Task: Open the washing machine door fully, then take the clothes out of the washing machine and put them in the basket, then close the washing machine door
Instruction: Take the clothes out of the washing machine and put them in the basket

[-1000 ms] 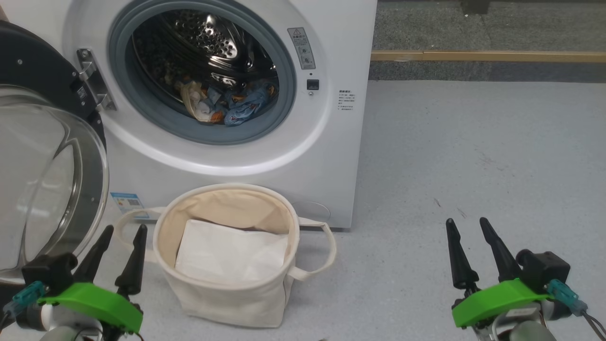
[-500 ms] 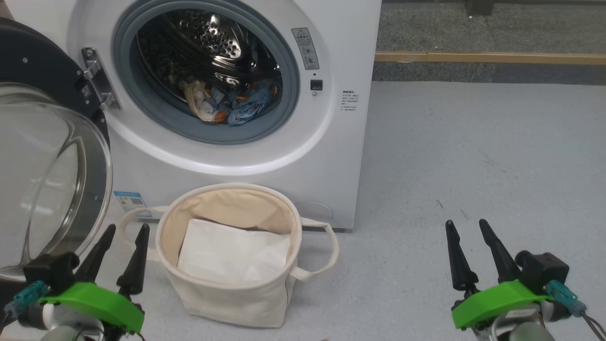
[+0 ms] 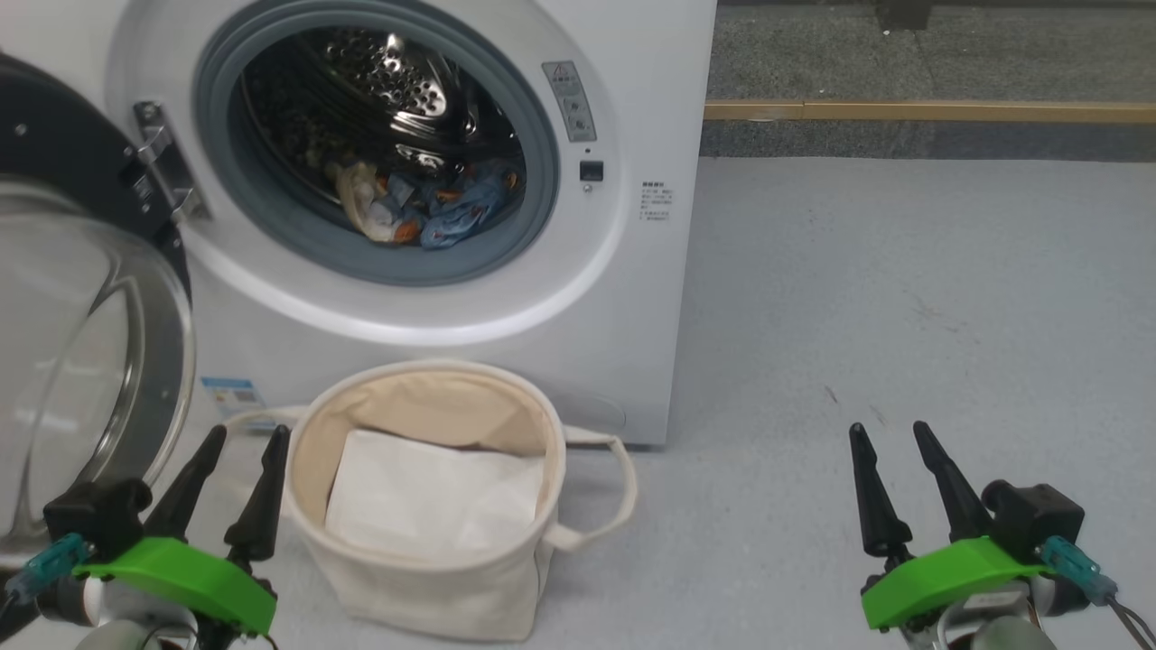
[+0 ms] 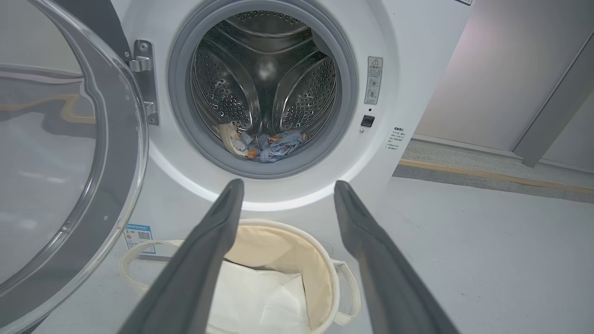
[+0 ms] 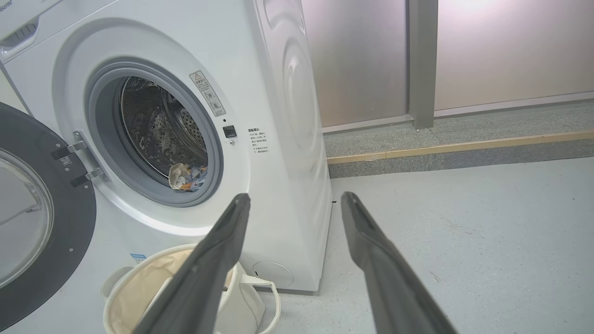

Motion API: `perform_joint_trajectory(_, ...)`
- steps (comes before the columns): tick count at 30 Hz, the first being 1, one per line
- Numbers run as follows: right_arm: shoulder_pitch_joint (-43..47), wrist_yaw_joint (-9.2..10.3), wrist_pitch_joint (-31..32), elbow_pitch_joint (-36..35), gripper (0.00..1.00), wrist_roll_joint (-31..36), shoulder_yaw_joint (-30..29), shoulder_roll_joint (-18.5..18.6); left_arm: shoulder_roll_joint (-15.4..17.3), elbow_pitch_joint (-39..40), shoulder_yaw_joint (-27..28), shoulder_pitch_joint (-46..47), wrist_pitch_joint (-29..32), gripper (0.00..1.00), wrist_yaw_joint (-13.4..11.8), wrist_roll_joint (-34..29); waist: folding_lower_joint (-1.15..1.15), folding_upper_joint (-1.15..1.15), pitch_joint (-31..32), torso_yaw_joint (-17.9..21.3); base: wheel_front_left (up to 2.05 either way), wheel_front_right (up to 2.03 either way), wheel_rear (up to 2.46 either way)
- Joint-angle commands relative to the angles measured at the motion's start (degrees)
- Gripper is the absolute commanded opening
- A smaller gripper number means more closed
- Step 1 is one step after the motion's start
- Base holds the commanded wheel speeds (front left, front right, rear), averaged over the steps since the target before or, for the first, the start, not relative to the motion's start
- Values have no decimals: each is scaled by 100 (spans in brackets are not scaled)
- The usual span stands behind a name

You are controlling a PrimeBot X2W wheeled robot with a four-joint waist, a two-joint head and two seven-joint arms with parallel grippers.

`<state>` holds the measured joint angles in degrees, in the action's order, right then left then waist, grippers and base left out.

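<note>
washing machine door swung open, far left | left gripper fingers spread wide, empty, just left of basket | basket on floor before washing machine, holds white sheet | clothes bunched at drum bottom, behind gasket | right gripper fingers spread wide, empty, above floor well right

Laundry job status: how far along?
Done: the washing machine door is swung wide open. In hand: nothing; the left end effector and right end effector are open and empty. Left: the clothes lie in the washing machine, the basket holds just a white sheet, and the door needs closing.
</note>
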<state>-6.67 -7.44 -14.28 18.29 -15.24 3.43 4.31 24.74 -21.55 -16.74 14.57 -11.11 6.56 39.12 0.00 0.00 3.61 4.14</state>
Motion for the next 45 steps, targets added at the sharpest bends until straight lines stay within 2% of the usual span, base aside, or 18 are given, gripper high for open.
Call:
perform_joint_trajectory(1, -131, -5, -72, -168, 100, -44, 129, 31, 255, 183, 236, 289, -4, 100, 9, 62, 0, 0, -10, -3, 202, -162, -39)
perform_joint_trajectory(10, -132, -5, -72, -183, 100, -22, 113, 18, 289, 164, 299, 322, -41, 100, -65, 106, 0, 0, -94, 2, 218, -196, -22)
perform_joint_trajectory(18, -182, -5, -72, -225, 100, -26, 170, 25, 182, 81, 227, 379, -139, 100, -189, 6, 0, 0, -165, -27, 144, -143, 0)
perform_joint_trajectory(30, -207, -5, -72, -281, 100, -42, 179, 24, 63, -154, 177, 458, -157, 100, -271, 27, 0, 0, -195, -41, 19, -19, 0)
perform_joint_trajectory(33, -213, -5, -72, -283, 100, -32, 174, 28, 99, -196, 103, 488, -202, 100, -344, -156, 0, 0, -202, -31, 0, 0, 0)
perform_joint_trajectory(45, -248, -5, -72, -350, 100, -41, 110, 37, -91, -444, 207, 784, -297, 100, -439, -104, 0, 0, -315, 65, 0, 0, 0)
